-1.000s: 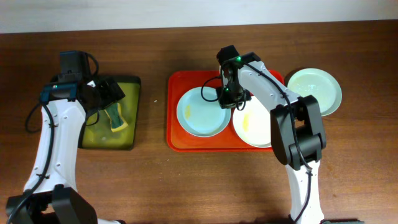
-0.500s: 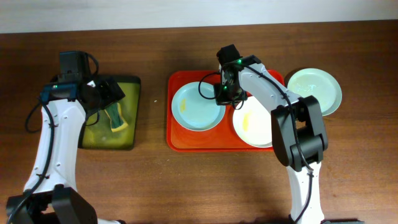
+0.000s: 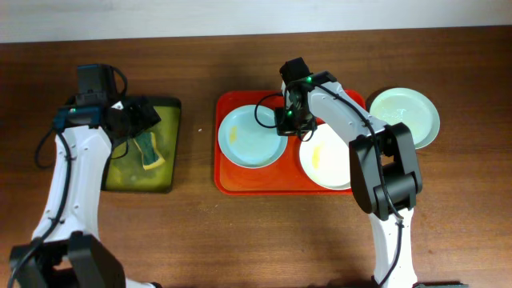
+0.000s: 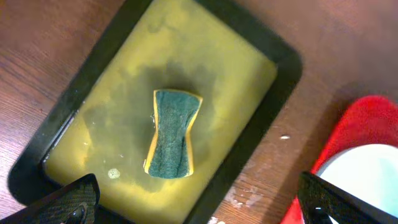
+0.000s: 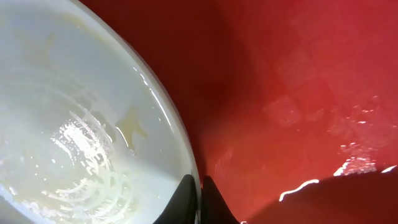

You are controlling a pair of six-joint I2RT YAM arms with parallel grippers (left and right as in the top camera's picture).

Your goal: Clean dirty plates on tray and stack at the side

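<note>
A pale mint-blue plate (image 3: 250,138) with a small yellowish smear lies in the left half of the red tray (image 3: 232,182). My right gripper (image 3: 282,122) is shut on this plate's right rim; the right wrist view shows the jaws (image 5: 200,186) pinching the rim of the plate (image 5: 74,124) over the tray floor (image 5: 298,93). A creamy white plate (image 3: 324,160) with a yellow smear lies in the tray's right half. A second mint-blue plate (image 3: 405,117) lies on the table right of the tray. My left gripper (image 3: 138,117) is open and empty above the sponge tray.
A black tray (image 3: 172,144) of yellow-green liquid holds a green and yellow sponge (image 3: 148,152) at the left. In the left wrist view the sponge (image 4: 173,134) lies mid-tray (image 4: 273,118), between my open fingers (image 4: 199,214); the red tray's corner (image 4: 367,118) shows at right.
My right gripper has dragged the mint-blue plate to the left and slightly back across the red tray. The left arm has hardly moved.
</note>
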